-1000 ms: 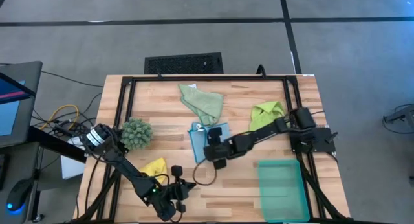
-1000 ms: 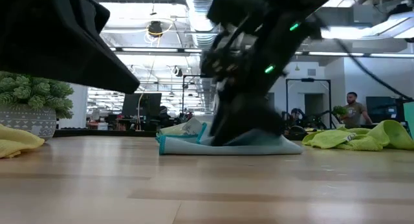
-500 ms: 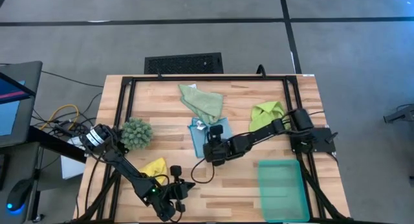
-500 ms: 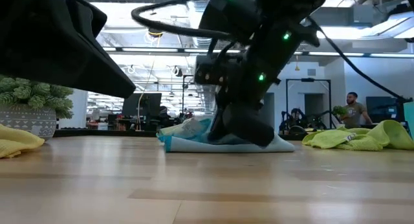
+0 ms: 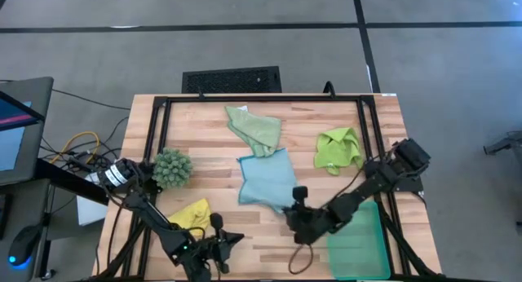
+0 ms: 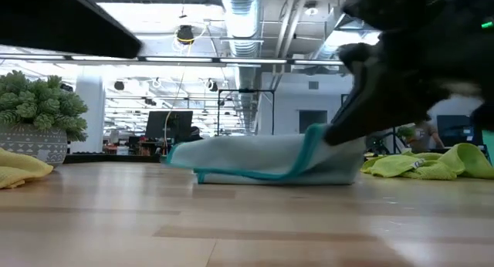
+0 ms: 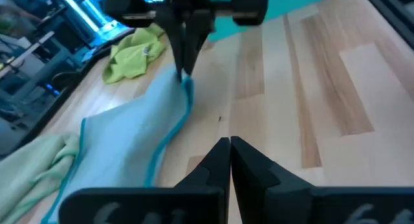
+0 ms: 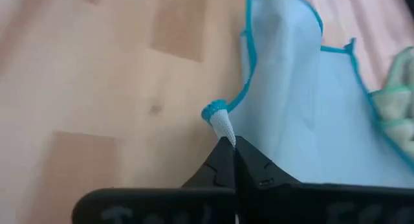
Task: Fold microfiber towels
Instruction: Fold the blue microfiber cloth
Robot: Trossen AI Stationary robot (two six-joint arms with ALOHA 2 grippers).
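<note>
Right gripper point(image 5: 291, 210) pinching one corner of the light blue towel point(image 5: 267, 178); left gripper point(image 5: 222, 248) closed on nothing.

Jaws of the right gripper are shut tight on the teal-edged corner of the light blue towel, the tip of cloth poking out just past the fingertips point(image 8: 228, 160), and the rest of the towel spreads away from the jaws across the wooden table point(image 5: 196, 164), its near edge lifted off the wood in the low view. Beyond the towel from these jaws lies the pale sage green towel point(image 5: 254, 128); off to one side sits the lime green towel point(image 5: 338, 148). The left gripper's jaws are pressed together over bare wood, with the yellow towel point(image 5: 193, 214) just beside them.
</note>
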